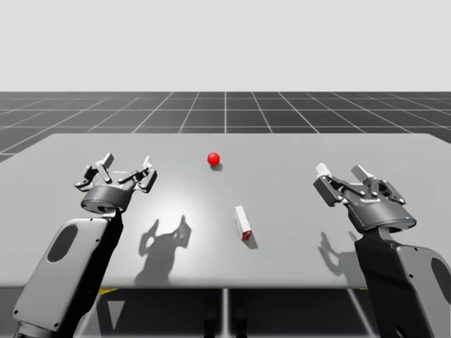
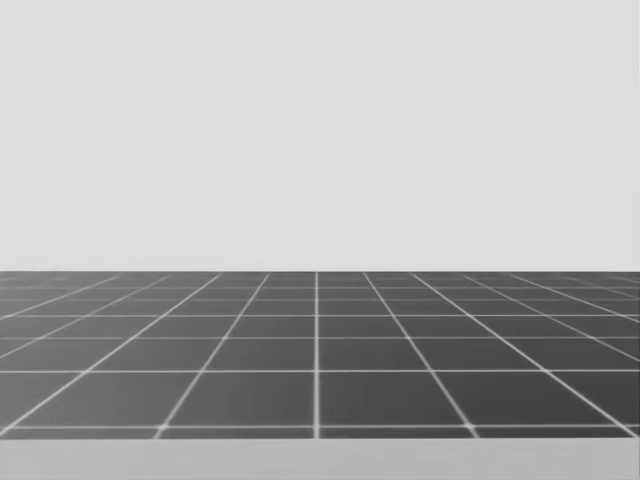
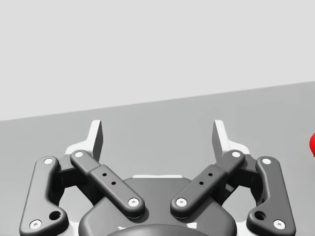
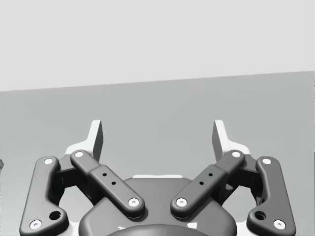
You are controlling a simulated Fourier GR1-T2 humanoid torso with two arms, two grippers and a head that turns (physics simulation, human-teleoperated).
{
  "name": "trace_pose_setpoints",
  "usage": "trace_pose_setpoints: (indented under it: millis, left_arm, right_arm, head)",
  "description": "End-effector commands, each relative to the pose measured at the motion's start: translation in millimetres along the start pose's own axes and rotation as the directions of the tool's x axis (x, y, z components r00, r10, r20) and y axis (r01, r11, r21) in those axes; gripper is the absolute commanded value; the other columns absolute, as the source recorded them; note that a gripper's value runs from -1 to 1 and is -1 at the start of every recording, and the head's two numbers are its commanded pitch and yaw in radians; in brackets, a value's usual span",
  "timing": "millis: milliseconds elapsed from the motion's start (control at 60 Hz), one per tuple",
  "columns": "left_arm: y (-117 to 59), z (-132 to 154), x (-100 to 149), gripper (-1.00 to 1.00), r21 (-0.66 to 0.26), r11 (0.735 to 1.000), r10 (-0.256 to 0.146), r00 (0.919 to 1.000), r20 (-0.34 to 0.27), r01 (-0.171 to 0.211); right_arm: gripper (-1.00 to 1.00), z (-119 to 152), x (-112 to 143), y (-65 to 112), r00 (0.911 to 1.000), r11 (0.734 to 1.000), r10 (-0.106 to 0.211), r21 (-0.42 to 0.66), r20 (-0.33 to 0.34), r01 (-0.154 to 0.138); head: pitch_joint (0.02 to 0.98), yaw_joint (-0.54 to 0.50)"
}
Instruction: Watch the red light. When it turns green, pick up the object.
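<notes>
A small red ball-shaped light (image 1: pixel 213 159) sits on the grey table (image 1: pixel 282 162) near its far middle; its red edge (image 3: pixel 312 144) shows off to the side of my left gripper. A small white and red box (image 1: pixel 242 222) lies on the table in the middle, nearer the front. My left gripper (image 1: pixel 127 167) hovers open at the table's left, well away from the box. My right gripper (image 1: pixel 343 172) hovers open at the right. In the wrist views both the left gripper (image 3: pixel 157 137) and the right gripper (image 4: pixel 157 137) have nothing between their fingers.
The table's far edge (image 2: pixel 320 455) shows low in the head view, with a dark gridded floor (image 2: pixel 320 350) beyond. Bare table surface lies between both grippers and the box.
</notes>
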Motion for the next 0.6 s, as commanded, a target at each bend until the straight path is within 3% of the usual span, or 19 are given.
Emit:
trace_pose_setpoints:
  millis: [17,100,150,600]
  left_arm:
    - [1.1,-2.0,-3.7,-1.0,0.004,1.0,-0.011,0.9999,-0.008,0.011]
    - [1.1,-1.8,-3.5,-1.0,0.005,1.0,-0.012,0.9999,-0.008,0.012]
    - [1.1,-1.6,-3.4,-1.0,0.005,1.0,-0.012,0.9999,-0.008,0.012]
    - [1.1,-2.5,-4.3,-1.0,-0.002,1.0,-0.028,0.9995,-0.011,0.028]
  right_arm:
    - [-1.0,2.8,-1.7,-1.2,0.9993,0.999,-0.038,0.001,0.002,0.038]
    - [-1.0,2.8,-0.2,-1.2,0.9985,0.999,-0.052,0.017,0.015,0.052]
    - [-1.0,2.0,-0.3,-2.1,0.999,0.999,-0.044,0.014,0.011,0.044]
    - [-1.0,0.8,-0.8,-2.9,0.9997,1.0,-0.021,0.011,-0.009,0.021]
  head:
    - [0.078,-0.01]
    - [0.087,-0.01]
    - [0.105,-0.01]
    - [0.453,0.03]
